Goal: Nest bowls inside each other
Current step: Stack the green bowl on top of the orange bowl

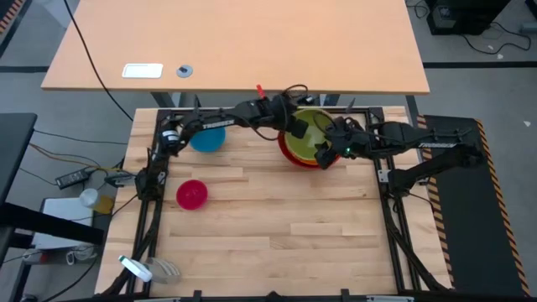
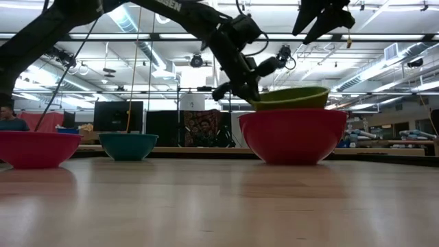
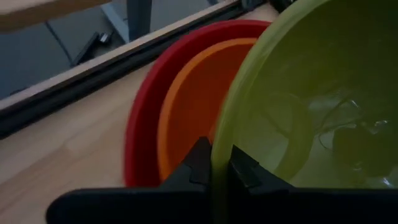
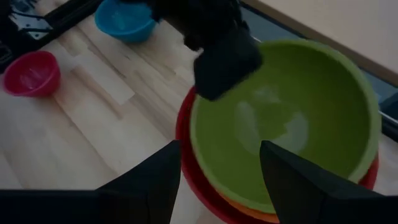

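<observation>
The red bowl [image 1: 295, 157] stands at the table's far middle with the orange bowl [image 3: 193, 106] nested in it. The yellow-green bowl [image 2: 291, 97] hangs tilted over them, its lower part sunk below the red rim, with my left gripper [image 3: 217, 165] shut on its rim. My right gripper [image 4: 217, 186] hovers open just to the near right of this stack, above it, touching nothing. To the left, the blue bowl [image 1: 207, 138] and the pink bowl [image 1: 191, 194] sit on their bases on the wood. My left gripper pinches the yellow-green bowl's rim [image 3: 222, 146] on its far-left side, one finger inside the bowl and one outside. The fingers slant down from the table's left. The bowl is tilted over the orange bowl; whether its bottom rests on it, I cannot tell.
A black frame rail [image 1: 252, 109] runs along the table's far edge right behind the stack. A light wooden desk [image 1: 235, 42] stands beyond it. Bare wood [image 1: 277, 235] fills the near half of the table. A pale tool [image 1: 138, 268] lies at the near left corner.
</observation>
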